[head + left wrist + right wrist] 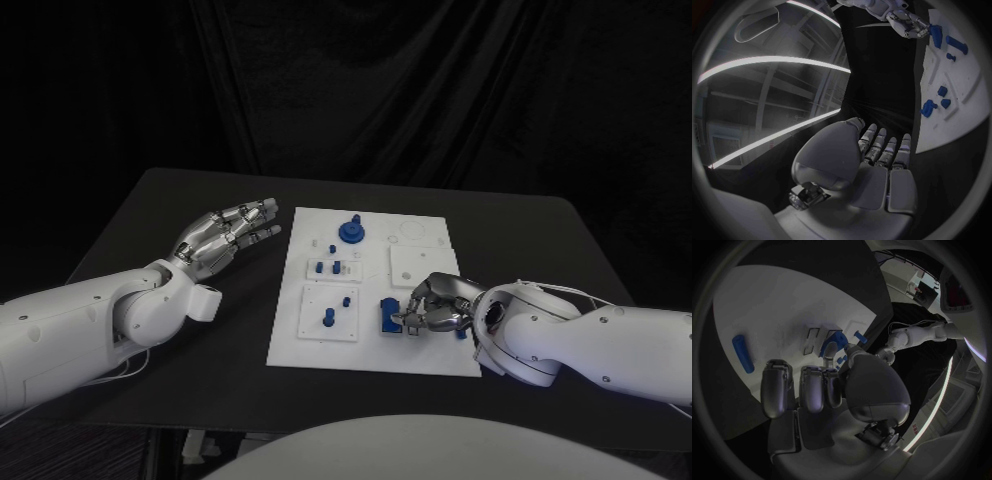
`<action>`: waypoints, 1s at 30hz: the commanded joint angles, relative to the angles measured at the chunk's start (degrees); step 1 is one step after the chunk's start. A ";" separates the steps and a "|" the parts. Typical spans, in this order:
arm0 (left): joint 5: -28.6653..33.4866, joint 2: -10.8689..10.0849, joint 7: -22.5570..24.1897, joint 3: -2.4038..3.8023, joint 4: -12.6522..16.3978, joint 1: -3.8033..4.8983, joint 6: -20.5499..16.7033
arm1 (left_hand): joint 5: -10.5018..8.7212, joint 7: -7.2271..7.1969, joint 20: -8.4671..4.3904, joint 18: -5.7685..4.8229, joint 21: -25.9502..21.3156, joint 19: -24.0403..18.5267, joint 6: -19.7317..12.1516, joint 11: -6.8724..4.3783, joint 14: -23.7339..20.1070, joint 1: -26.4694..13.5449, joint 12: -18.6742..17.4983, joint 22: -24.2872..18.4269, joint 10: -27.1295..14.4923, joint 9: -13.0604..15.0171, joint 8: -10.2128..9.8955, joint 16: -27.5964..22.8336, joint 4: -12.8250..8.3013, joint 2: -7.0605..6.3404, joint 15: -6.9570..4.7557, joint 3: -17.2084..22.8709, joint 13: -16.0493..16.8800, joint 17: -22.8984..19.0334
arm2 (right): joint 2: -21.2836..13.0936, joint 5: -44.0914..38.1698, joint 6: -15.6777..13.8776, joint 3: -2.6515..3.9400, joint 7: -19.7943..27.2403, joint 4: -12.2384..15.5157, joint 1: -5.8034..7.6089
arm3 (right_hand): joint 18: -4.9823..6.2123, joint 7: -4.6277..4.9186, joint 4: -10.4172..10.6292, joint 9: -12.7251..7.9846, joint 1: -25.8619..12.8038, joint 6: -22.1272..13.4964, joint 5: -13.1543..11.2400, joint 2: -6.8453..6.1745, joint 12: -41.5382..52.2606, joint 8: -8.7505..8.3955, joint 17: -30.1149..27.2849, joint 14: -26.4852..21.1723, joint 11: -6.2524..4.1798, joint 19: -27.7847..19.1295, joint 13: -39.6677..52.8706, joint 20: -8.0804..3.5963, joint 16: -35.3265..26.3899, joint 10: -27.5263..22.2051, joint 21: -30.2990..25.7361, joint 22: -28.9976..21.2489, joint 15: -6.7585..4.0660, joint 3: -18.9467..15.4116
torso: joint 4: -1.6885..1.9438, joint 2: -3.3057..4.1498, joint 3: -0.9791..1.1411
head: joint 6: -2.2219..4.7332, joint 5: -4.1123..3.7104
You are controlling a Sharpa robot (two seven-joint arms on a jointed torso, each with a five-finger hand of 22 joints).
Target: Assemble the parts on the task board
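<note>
Now, starting at the left of the head view, the left hand (pixel 228 236) hovers over the dark bench (pixel 144 230) just beside the left edge of the task board (pixel 433 360), its fingers stretched out and slightly apart, holding nothing. From the left wrist, the same hand (pixel 879 160) shows its fingers straight and side by side, with the board (pixel 954 115) close ahead of them.

On the white board, a round blue part with a peg (pixel 352 231) stands near the far end. Nearer the middle, small blue pegs (pixel 333 267) stand in a raised white block, and two more blue pegs (pixel 330 316) stand in a second block closer to the robot. A dark blue block (pixel 389 314) sits just right of those.

Further right, the right hand (pixel 437 308) rests over the board's near right part, its fingers curled and holding nothing. A long blue bar (pixel 743 353) lies flat on the board, apart from the hand.
</note>
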 commanded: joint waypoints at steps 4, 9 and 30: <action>0.08 0.05 0.51 0.05 0.10 -0.14 0.95 | 0.14 3.60 0.05 -0.29 0.19 0.04 -0.14 0.24 0.09 0.59 0.04 0.07 0.16 0.00 0.29 0.25 0.02 -0.01 0.46 0.43 0.04 0.00 | 0.28 -0.34 0.88 0.02 -1.12 -0.63 -0.17 | -0.53 -0.27 -0.75 0.77 3.17 -0.76 3.46 -0.01 0.16 0.50 9.52 4.95 -0.66 2.82 15.09 -0.67 0.06 5.85 0.17 12.26 -0.74 1.26 | -0.01 0.09 0.01 | 0.01 0.06; 0.08 0.08 0.44 0.05 0.12 -0.15 1.02 | 0.21 3.65 0.05 -0.35 0.23 0.09 -0.13 0.32 0.13 0.76 0.13 0.08 0.21 0.00 0.32 0.34 0.05 -0.03 0.54 0.58 0.05 0.01 | 0.49 -0.34 0.99 0.02 -1.15 -0.97 -0.18 | -0.53 -0.40 -1.67 1.02 5.34 -0.97 4.37 0.05 0.16 0.50 9.50 4.95 -0.78 2.81 15.09 -0.77 0.07 5.85 0.15 12.25 -0.85 2.36 | 0.05 0.06 0.01 | 0.01 0.07; 0.08 -0.21 0.39 0.05 0.33 -0.16 0.75 | 0.24 3.65 0.05 -0.38 0.27 0.14 0.00 0.44 0.43 0.84 0.55 0.10 0.50 0.02 0.36 0.88 0.07 -0.05 0.66 0.66 0.12 0.10 | -3.73 -0.93 -2.21 0.18 -0.89 2.26 0.66 | -0.66 0.24 0.59 0.47 2.81 -0.90 -5.85 -0.54 0.16 -0.84 9.87 5.05 -0.30 3.02 15.09 -0.56 0.32 5.85 0.64 12.42 -0.52 0.11 | 0.00 0.06 0.03 | 0.01 -0.23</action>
